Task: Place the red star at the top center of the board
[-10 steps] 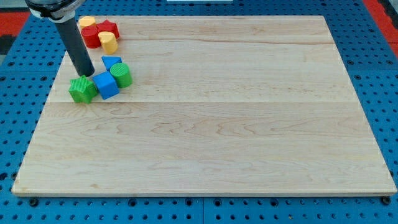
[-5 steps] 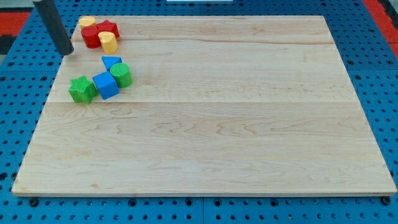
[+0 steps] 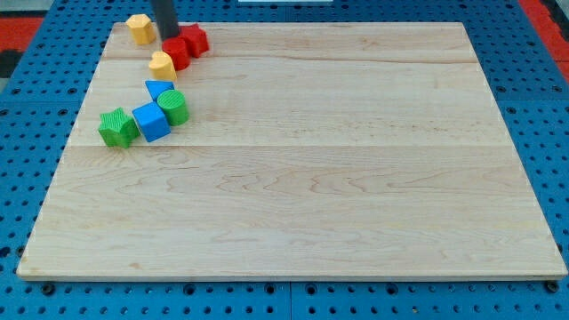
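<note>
Pressing against the view's-left side of a red block (image 3: 175,52), my tip (image 3: 167,37), a jawless rod, sat placed to shove the touching red star (image 3: 194,40) rightward from the top-left corner toward top center.

Pale matt wooden board (image 3: 356,178), perforated blue base (image 3: 551,107)

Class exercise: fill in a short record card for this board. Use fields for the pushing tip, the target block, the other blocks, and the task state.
tip: my tip at the view's top left, against the red blocks' left side
target: red star, right of the tip
adjacent: red block
yellow: yellow block, yellow block
cluster: blue triangle, green cylinder, blue cube, green star
task state: star not yet at top center
</note>
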Robot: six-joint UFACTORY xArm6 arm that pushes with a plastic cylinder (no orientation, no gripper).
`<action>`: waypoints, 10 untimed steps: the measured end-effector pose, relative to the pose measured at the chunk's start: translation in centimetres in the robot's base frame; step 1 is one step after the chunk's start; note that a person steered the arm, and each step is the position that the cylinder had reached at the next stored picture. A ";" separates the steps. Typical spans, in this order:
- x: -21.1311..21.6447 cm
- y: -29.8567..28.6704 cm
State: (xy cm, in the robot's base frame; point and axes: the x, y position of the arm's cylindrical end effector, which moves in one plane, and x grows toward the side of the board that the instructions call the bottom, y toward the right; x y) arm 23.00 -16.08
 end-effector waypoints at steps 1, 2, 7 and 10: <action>0.0 3.0; 0.0 2.8; -0.6 23.0; 7.7 23.7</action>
State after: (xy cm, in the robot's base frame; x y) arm 30.70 7.57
